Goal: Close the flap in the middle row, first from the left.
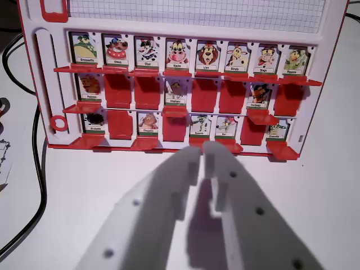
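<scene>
A red and white game board (pixel 332 67) with three rows of flaps lies on the white table ahead of me. The middle row's first flap from the wrist view's left (pixel 89 87) stands up and shows an animal card. Two more middle-row flaps stand up, one near the centre (pixel 175 91) and one toward the right (pixel 258 95); the others in that row lie flat and red. My white gripper (pixel 202 151) fills the lower middle of the view, its fingertips just short of the board's near edge. Its jaws are together with only a thin slit between them, holding nothing.
A black cable (pixel 39 169) curves along the table at the wrist view's left, beside the board's left side. A grid sheet (pixel 197 12) covers the board's far part. Bare white table (pixel 326 191) lies on both sides of the gripper.
</scene>
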### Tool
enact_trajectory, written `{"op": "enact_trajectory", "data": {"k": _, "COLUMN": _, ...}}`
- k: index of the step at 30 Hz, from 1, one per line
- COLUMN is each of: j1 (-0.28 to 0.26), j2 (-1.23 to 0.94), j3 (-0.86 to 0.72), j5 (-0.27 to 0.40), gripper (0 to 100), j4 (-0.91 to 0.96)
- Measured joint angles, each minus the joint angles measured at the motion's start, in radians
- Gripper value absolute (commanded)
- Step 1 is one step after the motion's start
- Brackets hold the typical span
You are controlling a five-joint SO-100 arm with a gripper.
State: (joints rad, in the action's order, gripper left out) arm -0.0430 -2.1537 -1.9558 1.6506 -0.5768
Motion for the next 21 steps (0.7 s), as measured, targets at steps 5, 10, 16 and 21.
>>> {"op": "enact_trajectory", "data": {"k": 5, "j1": 0.000, "j2": 0.000, "j3": 0.000, "j5": -0.003, "gripper": 0, "j4": 0.000}}
{"op": "enact_trajectory", "data": {"k": 10, "j1": 0.000, "j2": 0.000, "j3": 0.000, "j5": -0.003, "gripper": 0, "j4": 0.000}}
{"op": "enact_trajectory", "data": {"k": 16, "j1": 0.000, "j2": 0.015, "j3": 0.000, "j5": -0.003, "gripper": 0, "j4": 0.000}}
{"op": "enact_trajectory", "data": {"k": 21, "j1": 0.000, "j2": 0.040, "j3": 0.000, "j5": -0.003, "gripper": 0, "j4": 0.037}}
